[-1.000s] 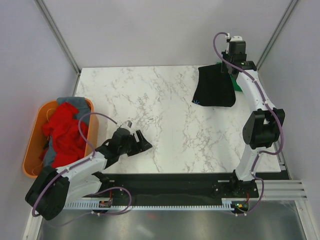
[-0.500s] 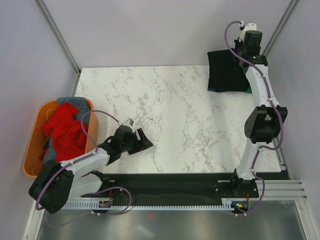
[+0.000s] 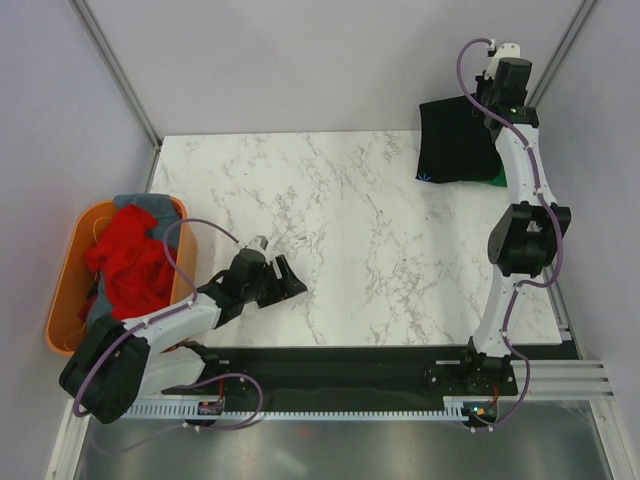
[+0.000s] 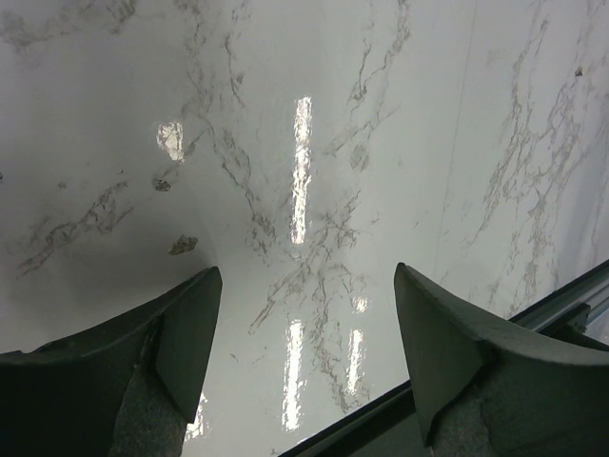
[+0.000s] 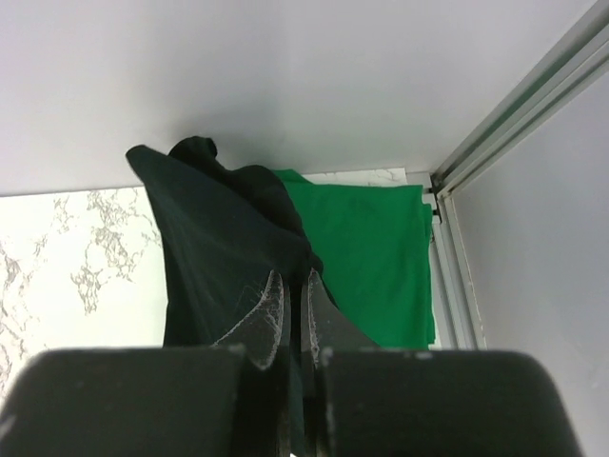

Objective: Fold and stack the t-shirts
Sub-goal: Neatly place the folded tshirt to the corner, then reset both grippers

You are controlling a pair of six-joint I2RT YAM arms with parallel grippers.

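My right gripper [image 3: 484,108] [image 5: 296,278] is shut on a fold of the black t-shirt [image 3: 453,142] [image 5: 218,246], which it holds at the far right corner of the table. The black cloth hangs over the bright green t-shirt [image 5: 369,253], which lies flat in that corner. Only a green sliver [image 3: 497,179] shows from above. The red t-shirt [image 3: 126,266] and the grey one [image 3: 141,204] are heaped in the orange tub. My left gripper [image 3: 289,281] [image 4: 306,274] is open with nothing in it, low over the bare marble near the front edge.
The orange tub [image 3: 59,292] sits on the table at its left edge. A metal frame post [image 5: 514,105] and the white back wall close in the far right corner. The dark front rail [image 4: 400,405] runs just under my left fingers.
The right arm has carried the black t-shirt back and to the right, from above the table surface into the far corner over the green one. The left arm has hardly moved.
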